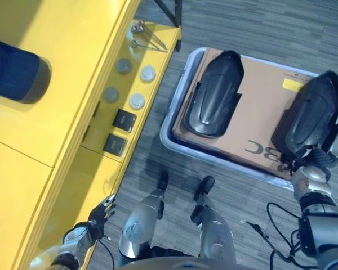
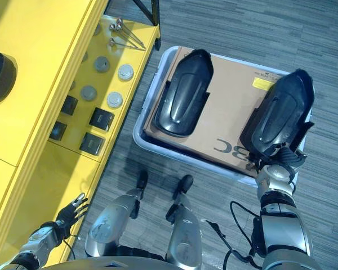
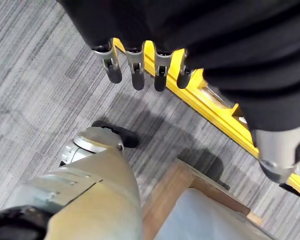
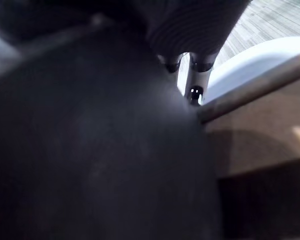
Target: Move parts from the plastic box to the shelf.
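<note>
Right eye view: right hand [image 2: 283, 164], finger closure indeterminate, meets the black part [image 2: 279, 115] at the plastic box's [image 2: 158, 70] right edge; grip firmly before lifting toward the shelf [image 2: 42, 169]; left hand [image 2: 70, 212] hangs relaxed.

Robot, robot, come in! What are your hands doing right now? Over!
Left hand open, idle by the yellow shelf. Right hand at near end of right black part, grip hidden. Other black part lies on cardboard in plastic box. Nothing blocking.

right hand [image 1: 314, 164] fingers hidden behind black part [image 1: 311, 115]
</note>
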Robot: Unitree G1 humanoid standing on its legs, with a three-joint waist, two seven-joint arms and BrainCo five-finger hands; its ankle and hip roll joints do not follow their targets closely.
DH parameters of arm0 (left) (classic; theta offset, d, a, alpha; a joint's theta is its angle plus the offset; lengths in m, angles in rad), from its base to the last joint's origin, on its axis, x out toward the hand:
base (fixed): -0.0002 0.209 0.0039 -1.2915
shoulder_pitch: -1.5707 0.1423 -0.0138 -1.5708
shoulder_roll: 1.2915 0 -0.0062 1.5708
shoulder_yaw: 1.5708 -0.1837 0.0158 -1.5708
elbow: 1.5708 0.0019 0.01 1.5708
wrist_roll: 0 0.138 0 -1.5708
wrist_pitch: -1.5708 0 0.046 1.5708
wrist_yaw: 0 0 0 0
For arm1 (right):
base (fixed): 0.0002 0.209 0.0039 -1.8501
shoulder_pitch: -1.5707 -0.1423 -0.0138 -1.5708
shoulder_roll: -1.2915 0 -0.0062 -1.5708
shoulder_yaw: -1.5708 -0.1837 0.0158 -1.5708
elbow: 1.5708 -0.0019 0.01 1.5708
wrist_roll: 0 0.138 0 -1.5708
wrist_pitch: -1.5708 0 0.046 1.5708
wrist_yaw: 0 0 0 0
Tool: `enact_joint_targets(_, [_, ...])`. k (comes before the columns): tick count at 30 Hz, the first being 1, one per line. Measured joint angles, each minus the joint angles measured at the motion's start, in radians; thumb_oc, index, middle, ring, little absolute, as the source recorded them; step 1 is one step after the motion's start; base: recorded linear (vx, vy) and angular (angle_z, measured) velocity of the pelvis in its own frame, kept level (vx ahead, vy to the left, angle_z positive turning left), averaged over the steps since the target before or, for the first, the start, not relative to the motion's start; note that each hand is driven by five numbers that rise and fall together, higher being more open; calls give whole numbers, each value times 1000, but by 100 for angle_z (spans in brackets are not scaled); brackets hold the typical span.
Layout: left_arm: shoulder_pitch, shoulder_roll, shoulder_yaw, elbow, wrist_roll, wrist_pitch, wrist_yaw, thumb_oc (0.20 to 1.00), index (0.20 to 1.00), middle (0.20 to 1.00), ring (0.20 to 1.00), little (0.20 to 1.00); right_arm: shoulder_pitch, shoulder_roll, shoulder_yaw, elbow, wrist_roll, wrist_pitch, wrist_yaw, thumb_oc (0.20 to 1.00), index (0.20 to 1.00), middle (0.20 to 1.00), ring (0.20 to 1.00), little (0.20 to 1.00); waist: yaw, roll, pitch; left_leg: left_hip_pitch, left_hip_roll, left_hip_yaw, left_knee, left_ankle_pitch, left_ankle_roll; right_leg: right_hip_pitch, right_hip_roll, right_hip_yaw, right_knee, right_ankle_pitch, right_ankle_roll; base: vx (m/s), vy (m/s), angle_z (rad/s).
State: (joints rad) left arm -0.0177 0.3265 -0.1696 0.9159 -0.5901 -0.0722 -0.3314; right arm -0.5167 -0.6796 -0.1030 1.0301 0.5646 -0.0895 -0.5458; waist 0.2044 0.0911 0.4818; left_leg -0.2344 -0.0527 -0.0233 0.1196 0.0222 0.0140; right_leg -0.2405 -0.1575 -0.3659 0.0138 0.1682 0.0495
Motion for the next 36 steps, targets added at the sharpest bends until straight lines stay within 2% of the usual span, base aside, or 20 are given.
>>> enact_joint_targets(8, [0, 0, 0, -2, -23, -15, -3, 1000, 1000, 1000, 1000, 1000, 3, 8, 2, -3, 2, -4, -3, 200, 200, 200, 200, 200, 0, 0, 0, 32, 0, 1, -3, -1, -1, 33, 2, 0, -8, 1, -2, 21, -4, 0])
enact_joint_targets(11, [13, 1, 5, -89, -57, -18, -9, 1000, 1000, 1000, 1000, 1000, 85, 40, -26, -214, 15, -42, -39, 200, 200, 200, 200, 200, -10, -4, -4, 91, 2, 3, -17, -10, -1, 90, 8, 2, -25, 0, 1, 86, 17, -3])
enact_joint_targets(13, [25, 2, 14, -166, -76, -5, -9, 1000, 1000, 1000, 1000, 1000, 125, 63, -43, -341, -2, -42, -61, 200, 200, 200, 200, 200, -20, -7, -9, 104, 2, 2, -21, -12, -5, 105, 9, 3, -31, 0, 4, 105, 10, -2])
enact_joint_targets(14, [33, 5, 23, -266, -100, 10, -10, 1000, 1000, 1000, 1000, 1000, 180, 84, -53, -467, -49, -48, -77, 200, 200, 200, 200, 200, -25, -10, -14, 138, 3, 7, -23, -16, 1, 138, 13, 7, -36, -2, 6, 114, 13, -10])
enact_joint_targets(17, [43, 10, 63, -360, -134, 30, -4, 1000, 1000, 1000, 1000, 1000, 231, 101, -66, -553, -94, -58, -78, 200, 200, 200, 200, 200, -25, -35, -69, 159, 6, 29, -32, -26, 2, 145, 18, 28, -42, -4, 8, 110, 21, -20])
enact_joint_targets(19, [61, 16, 116, -477, -156, 63, 12, 1000, 1000, 1000, 1000, 1000, 292, 109, -68, -657, -113, -56, -75, 200, 200, 200, 200, 200, -45, -57, -125, 199, 11, 38, -42, -37, 3, 183, 22, 34, -52, -1, 5, 101, -1, -16])
enact_joint_targets(21, [38, 19, 127, -554, -173, 80, 24, 1000, 1000, 1000, 1000, 1000, 314, 121, -64, -683, -141, -59, -70, 200, 200, 200, 200, 200, -51, -76, -195, 230, 16, 50, -64, -44, 3, 206, 26, 47, -59, -7, 10, 101, -14, -19])
enact_joint_targets(24, [4, 20, 120, -629, -173, 124, 53, 1000, 1000, 1000, 1000, 1000, 321, 130, -50, -699, -143, -57, -47, 200, 200, 200, 200, 200, -59, -92, -253, 255, 19, 57, -73, -44, 3, 226, 32, 56, -64, -5, 7, 74, -10, -12])
enact_joint_targets(29, [-150, 23, 58, -628, -174, 252, 167, 1000, 1000, 1000, 1000, 1000, 299, 171, 70, -709, -180, -32, 35, 200, 200, 200, 200, 200, -117, -107, -301, 315, 28, 87, -104, -42, -1, 254, 44, 86, -77, -17, 19, 52, -2, -18])
enact_joint_targets(36, [-384, -56, -95, -590, -175, 293, 286, 1000, 1000, 1000, 1000, 1000, 265, 213, 256, -701, -209, 42, 124, 200, 200, 200, 200, 200, -189, -96, -324, 339, 37, 126, -125, -31, -7, 256, 59, 122, -93, -3, 15, 10, 3, -17])
